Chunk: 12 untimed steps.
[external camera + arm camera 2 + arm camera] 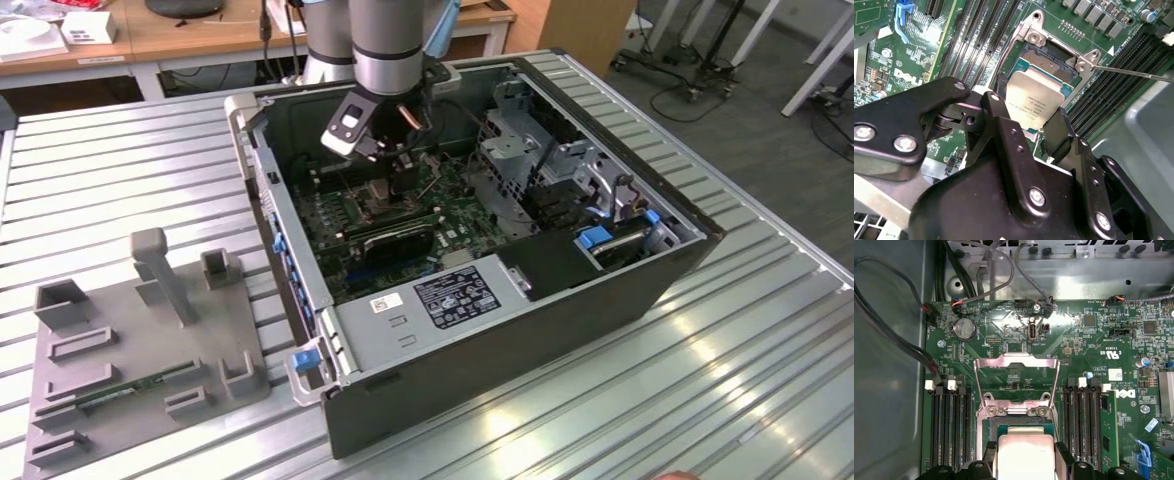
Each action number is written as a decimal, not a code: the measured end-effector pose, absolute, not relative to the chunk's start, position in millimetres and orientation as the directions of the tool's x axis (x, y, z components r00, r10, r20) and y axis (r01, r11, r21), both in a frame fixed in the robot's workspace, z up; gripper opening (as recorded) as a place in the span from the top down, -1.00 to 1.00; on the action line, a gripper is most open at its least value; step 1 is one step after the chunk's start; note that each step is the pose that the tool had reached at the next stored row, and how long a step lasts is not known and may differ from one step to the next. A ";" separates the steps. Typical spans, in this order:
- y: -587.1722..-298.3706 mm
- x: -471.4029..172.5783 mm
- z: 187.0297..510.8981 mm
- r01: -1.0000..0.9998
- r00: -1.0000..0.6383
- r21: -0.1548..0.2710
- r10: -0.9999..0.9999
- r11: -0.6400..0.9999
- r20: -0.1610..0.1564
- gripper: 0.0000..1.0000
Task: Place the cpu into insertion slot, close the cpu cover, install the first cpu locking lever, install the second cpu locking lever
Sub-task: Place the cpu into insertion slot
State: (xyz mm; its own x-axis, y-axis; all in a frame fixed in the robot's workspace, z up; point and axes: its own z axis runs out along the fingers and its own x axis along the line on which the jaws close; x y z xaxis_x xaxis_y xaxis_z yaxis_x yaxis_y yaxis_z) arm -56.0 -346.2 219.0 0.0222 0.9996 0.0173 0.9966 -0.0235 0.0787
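1. Counter (641,400): ribbed metal surface, carrying every item below.
2. Grey fixture (147,330): moulded holder with posts and pockets, on the counter toward the exterior view's left, well apart from the working area.
3. Computer case (441,400): dark tower lying on its side, side panel off, interior open upward. A labelled power supply (427,300) sits in the near end.
4. Motherboard (461,215): green board on the case floor. In the first wrist view it carries banks of black memory slots (949,425) on either side of the socket, with a coin battery (964,329) and cable bundles (904,340) farther out.
5. Gripper (380,160): black, reaching down into the case over the board. In both wrist views its fingers (1004,135) are clenched on two opposite edges of the chip.
6. The cpu (1034,100): pale silvery square, grasped between the fingers and positioned directly over the socket. I cannot tell whether it rests in the recess or hangs just above it.
7. The insertion slot (1046,57): dark square recess with metal rim, partly covered by the chip.
8. The cpu cover (1016,360): silvery frame with open centre, swung up on its hinge at the far edge of the socket.
9. Locking lever (1134,72): thin wire rod, swung out from a socket corner.
10. Robot arm (387,40): grey column descending from above the case's far end.
11. Wooden desk (200,35): beyond the counter.
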 end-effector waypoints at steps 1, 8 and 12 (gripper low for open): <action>-346.2 -56.4 218.7 0.996 0.022 0.081 1.000 -0.023 0.017 -0.08; -346.1 -59.8 213.8 0.994 0.022 0.103 1.000 -0.023 0.018 -0.08; -345.7 -61.7 210.4 0.994 0.022 0.103 1.000 -0.023 0.018 -0.08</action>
